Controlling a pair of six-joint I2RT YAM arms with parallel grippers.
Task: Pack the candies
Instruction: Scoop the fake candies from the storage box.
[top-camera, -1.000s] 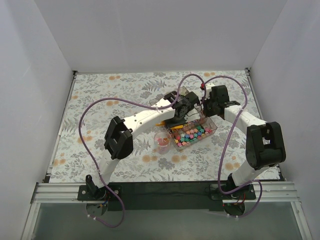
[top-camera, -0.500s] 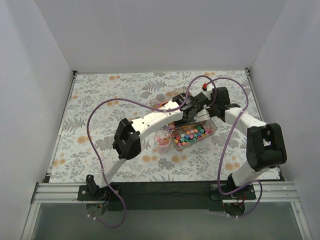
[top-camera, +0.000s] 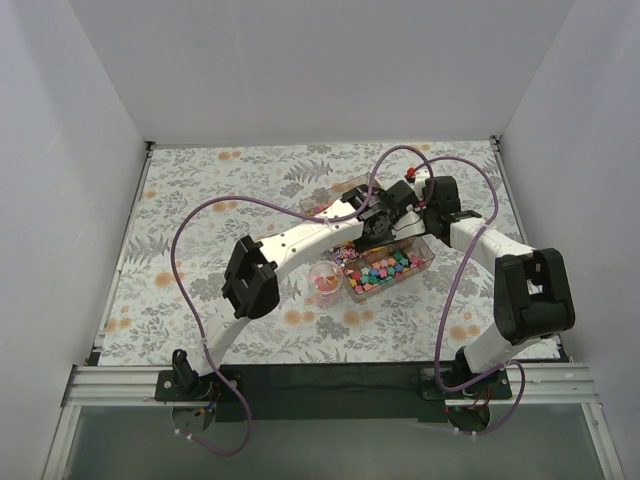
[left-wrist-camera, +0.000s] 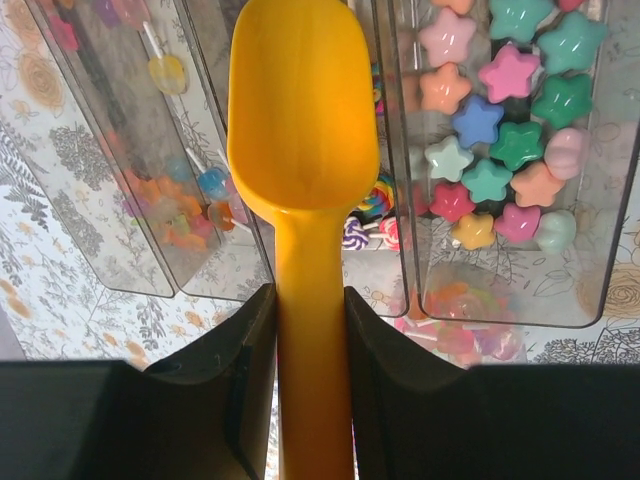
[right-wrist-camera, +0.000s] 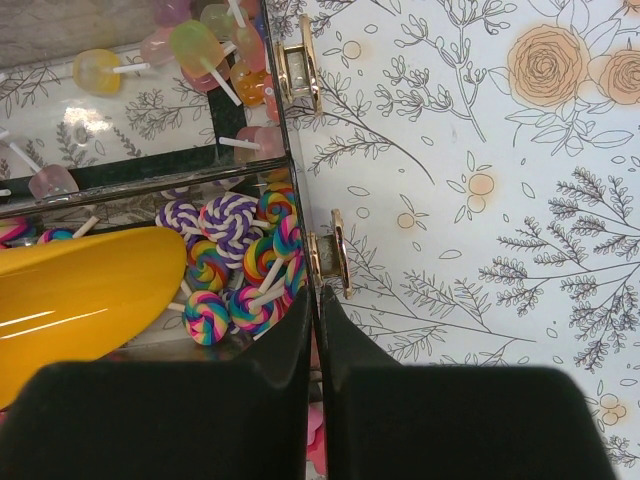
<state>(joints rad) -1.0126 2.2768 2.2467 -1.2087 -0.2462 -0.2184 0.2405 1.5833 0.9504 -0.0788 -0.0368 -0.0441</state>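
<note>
Floral tablecloth (top-camera: 200, 200) over a table. A clear divided box (left-wrist-camera: 600, 290) holds the candies (top-camera: 385, 270): pastel stars (left-wrist-camera: 497, 120) in one bin, swirled lollipops (right-wrist-camera: 225, 215) in the next. The left gripper (left-wrist-camera: 305, 300) pinches an orange scoop (left-wrist-camera: 302, 130) by its handle, with the bowl pointing straight ahead over the box. The right gripper (right-wrist-camera: 315, 310), fingers pressed together, sits at the box's edge.

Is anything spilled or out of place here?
Nothing stands out. The candies lie sorted inside the clear box, each kind in its own compartment, and the empty orange scoop sits straight in the left gripper, over the box.
</note>
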